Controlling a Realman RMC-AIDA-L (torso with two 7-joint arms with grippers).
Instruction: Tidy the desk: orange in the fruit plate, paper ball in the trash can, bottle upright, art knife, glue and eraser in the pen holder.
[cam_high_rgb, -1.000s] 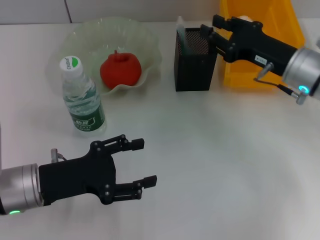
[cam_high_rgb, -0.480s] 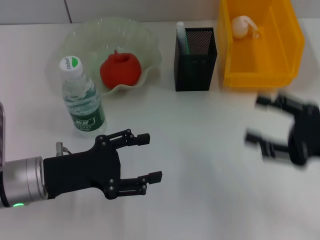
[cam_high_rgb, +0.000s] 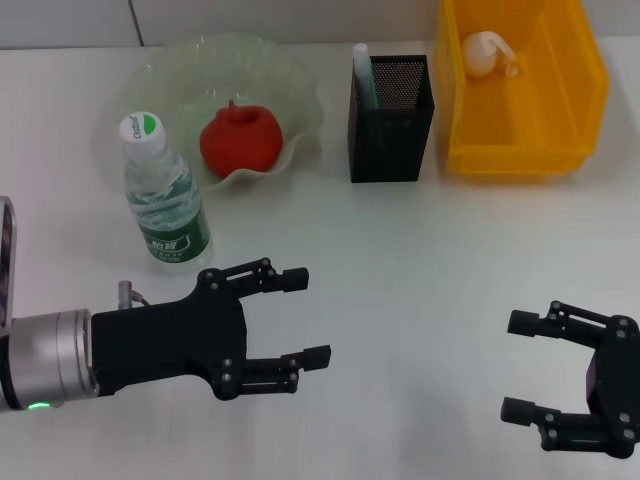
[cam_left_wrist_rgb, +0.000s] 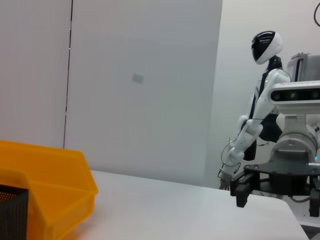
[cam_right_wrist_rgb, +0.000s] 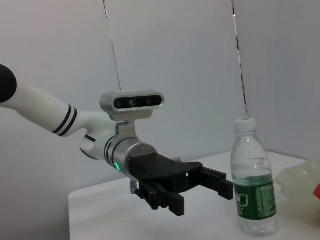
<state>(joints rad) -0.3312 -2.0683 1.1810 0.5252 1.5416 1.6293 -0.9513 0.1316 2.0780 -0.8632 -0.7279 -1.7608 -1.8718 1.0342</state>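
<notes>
The orange (cam_high_rgb: 240, 138) lies in the fruit plate (cam_high_rgb: 292, 92) at the back left. The bottle (cam_high_rgb: 165, 195) stands upright in front of the plate and also shows in the right wrist view (cam_right_wrist_rgb: 252, 185). The pen holder (cam_high_rgb: 390, 140) stands at the back centre with the art knife (cam_high_rgb: 362, 72) sticking up from it. The paper ball (cam_high_rgb: 485, 50) lies in the trash can (cam_high_rgb: 520, 155). The glue and the eraser are out of view. My left gripper (cam_high_rgb: 307, 318) is open and empty at the front left. My right gripper (cam_high_rgb: 514, 366) is open and empty at the front right.
The white table (cam_high_rgb: 420, 260) lies between the two grippers and the back row of things. The left wrist view shows the trash can (cam_left_wrist_rgb: 50, 200), the pen holder's corner (cam_left_wrist_rgb: 10, 212), my right gripper (cam_left_wrist_rgb: 275, 192) and a white humanoid robot (cam_left_wrist_rgb: 260, 100) beyond the table.
My right arm has drawn back from above the pen holder to the front right of the table. My left gripper has edged a little to the right.
</notes>
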